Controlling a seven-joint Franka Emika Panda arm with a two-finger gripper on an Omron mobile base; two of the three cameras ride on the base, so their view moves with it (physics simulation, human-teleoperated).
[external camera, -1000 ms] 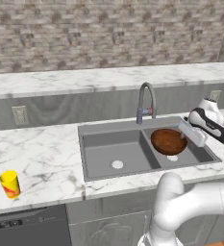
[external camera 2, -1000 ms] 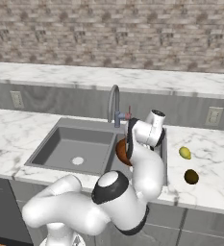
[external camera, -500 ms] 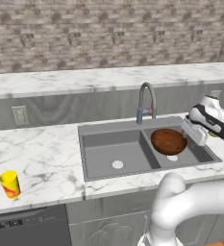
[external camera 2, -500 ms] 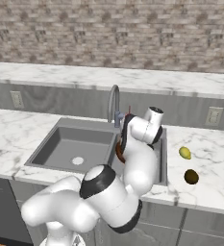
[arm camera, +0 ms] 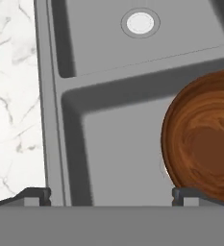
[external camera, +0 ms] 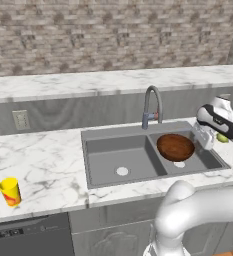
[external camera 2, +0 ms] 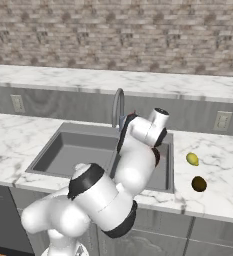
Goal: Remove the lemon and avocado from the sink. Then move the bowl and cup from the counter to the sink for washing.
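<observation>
The reddish-brown bowl [external camera: 175, 146] lies in the right basin of the grey sink [external camera: 120, 160], and it fills the right side of the hand view [arm camera: 205, 144]. My gripper [external camera: 206, 139] hovers just right of the bowl, above the basin. It is open [arm camera: 111, 197], with only the bare basin floor between its fingertips [arm camera: 36, 194]. The yellow cup [external camera: 10, 192] stands on the counter at the far left, near the front edge. To the right of the sink [external camera 2: 68, 150], the lemon [external camera 2: 192, 159] and the dark avocado [external camera 2: 199, 184] rest on the counter.
A curved metal faucet [external camera: 153, 102] rises behind the divider between the basins. The left basin has a white drain [external camera: 122, 171]. A wall outlet [external camera: 21, 119] sits on the backsplash at left. Marble counter extends on both sides of the sink.
The hand has lifted slightly and drifted away from the bowl, which stays in the right basin. The jaws remain open.
</observation>
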